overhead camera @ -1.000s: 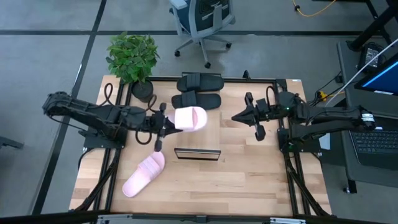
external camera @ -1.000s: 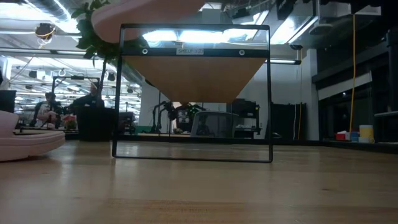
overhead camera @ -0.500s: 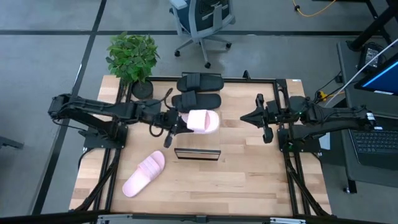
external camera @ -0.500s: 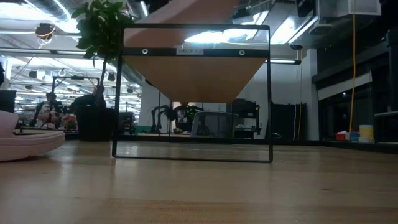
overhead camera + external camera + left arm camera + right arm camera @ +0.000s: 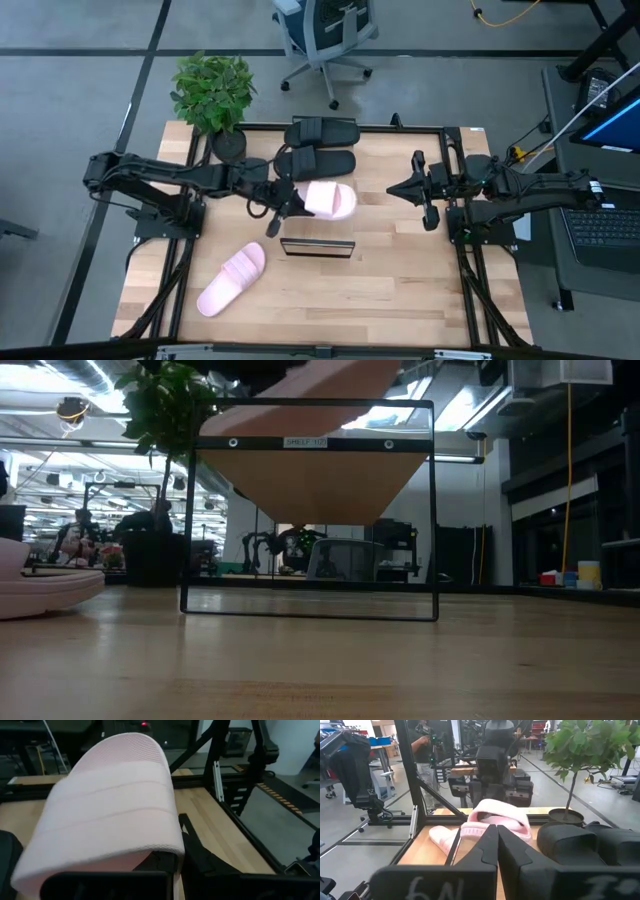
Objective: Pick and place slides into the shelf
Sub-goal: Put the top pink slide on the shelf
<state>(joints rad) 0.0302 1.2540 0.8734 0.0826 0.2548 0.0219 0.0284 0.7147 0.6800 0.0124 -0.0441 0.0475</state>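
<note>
as the left gripper (image 5: 283,200), clamped on a pink slide (image 5: 328,199), has carried it rightward over the last second to hang just above the shelf (image 5: 318,246), placement looks imminent; right gripper (image 5: 426,190) waits pressed shut, empty.

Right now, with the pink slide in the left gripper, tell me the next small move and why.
Probably carry it a little nearer and lower it onto the shelf. The left gripper holds the pink slide in the air above the shelf's plank top. The right gripper waits shut at the table's right side, clear of the path.
</note>
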